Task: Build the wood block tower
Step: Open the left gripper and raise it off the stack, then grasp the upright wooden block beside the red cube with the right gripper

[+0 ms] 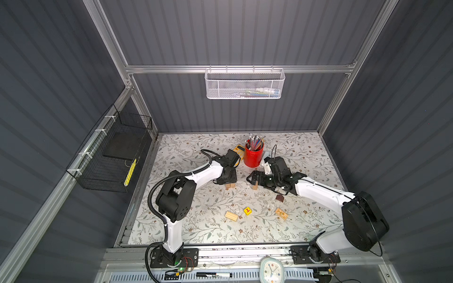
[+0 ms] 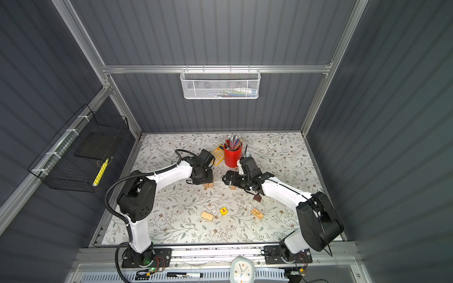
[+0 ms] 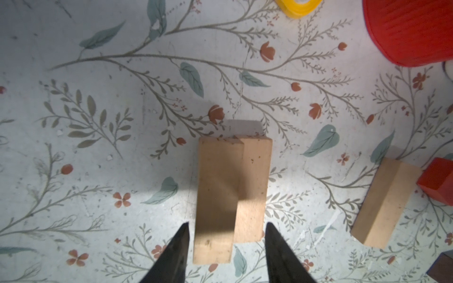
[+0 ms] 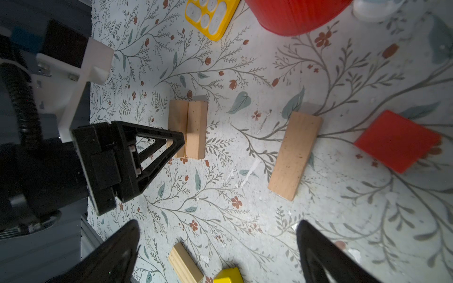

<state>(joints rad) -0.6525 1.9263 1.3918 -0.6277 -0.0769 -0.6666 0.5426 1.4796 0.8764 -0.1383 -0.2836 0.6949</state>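
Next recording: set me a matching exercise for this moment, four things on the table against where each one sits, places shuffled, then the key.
Things
1. pair of pale blocks
2. yellow cube
3. brown roof piece
4. red cup

Places
A. at the back of the table, holding pencils
B. close beside the right arm
C. side by side between the open jaws of the left gripper
D. near the front, between a ridged block and a patterned block

Pairs: 1-C, 2-D, 3-B, 4-A
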